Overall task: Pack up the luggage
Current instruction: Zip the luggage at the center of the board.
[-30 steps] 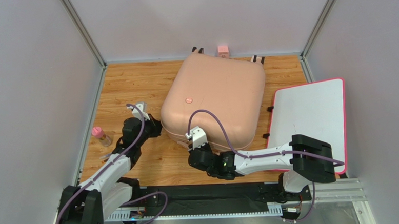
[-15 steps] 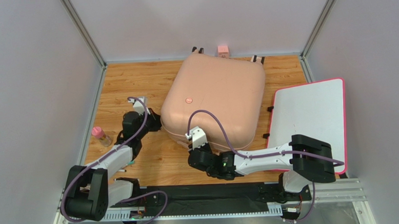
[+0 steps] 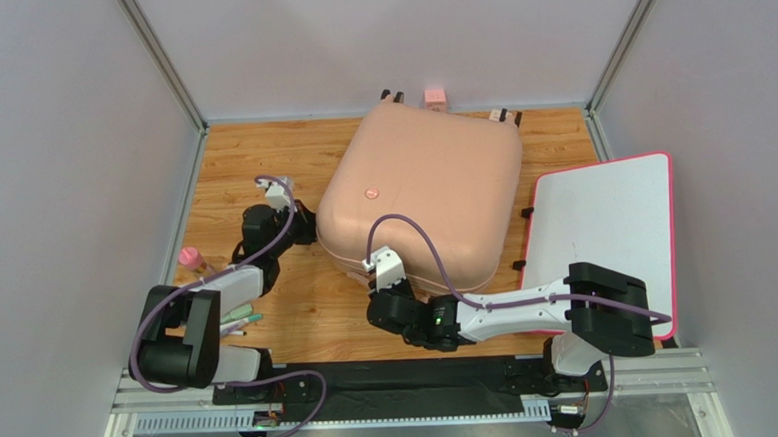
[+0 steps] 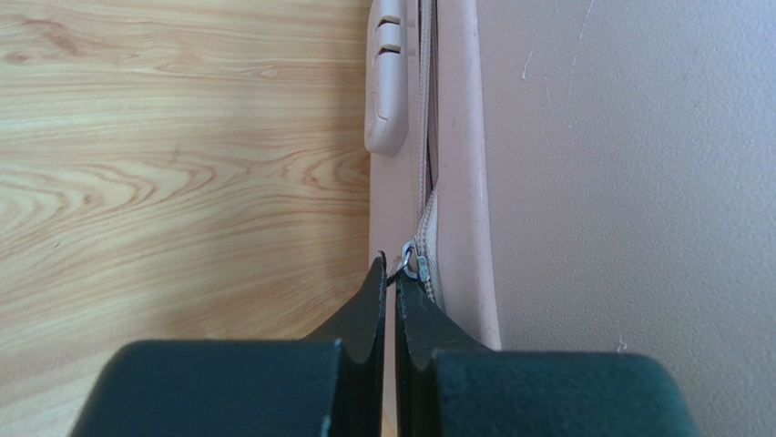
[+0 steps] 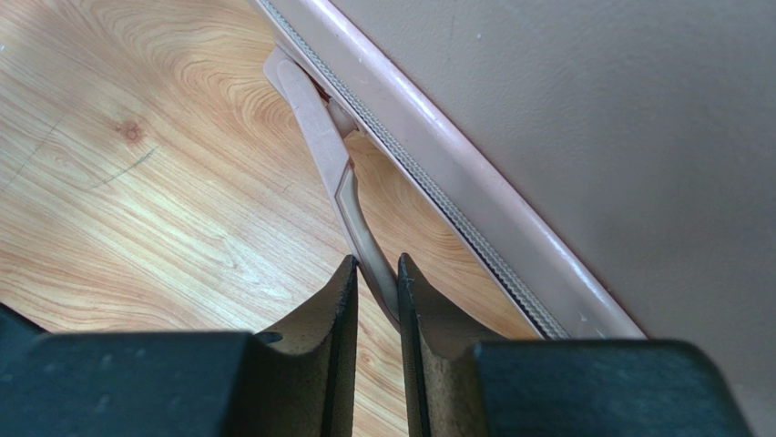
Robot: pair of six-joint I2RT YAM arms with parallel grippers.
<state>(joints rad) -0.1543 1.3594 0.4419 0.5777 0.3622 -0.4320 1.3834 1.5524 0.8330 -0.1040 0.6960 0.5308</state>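
Luggage (image 3: 420, 192) was seen lying flat and shut on the wooden table (image 3: 260, 165), toward the far middle. The left gripper (image 4: 389, 273) was clenched at the shell's left seam, with the zipper pull (image 4: 412, 264) apparently pinched at its tips. The right gripper (image 5: 375, 273) was clamped on the carry handle (image 5: 314, 109) along the near edge. The hard shell was judged stiff, smooth and bulky, likely to slide if pushed. The handle and zipper pull were considered the only sound places to be gripped, the small pull being easily lost.
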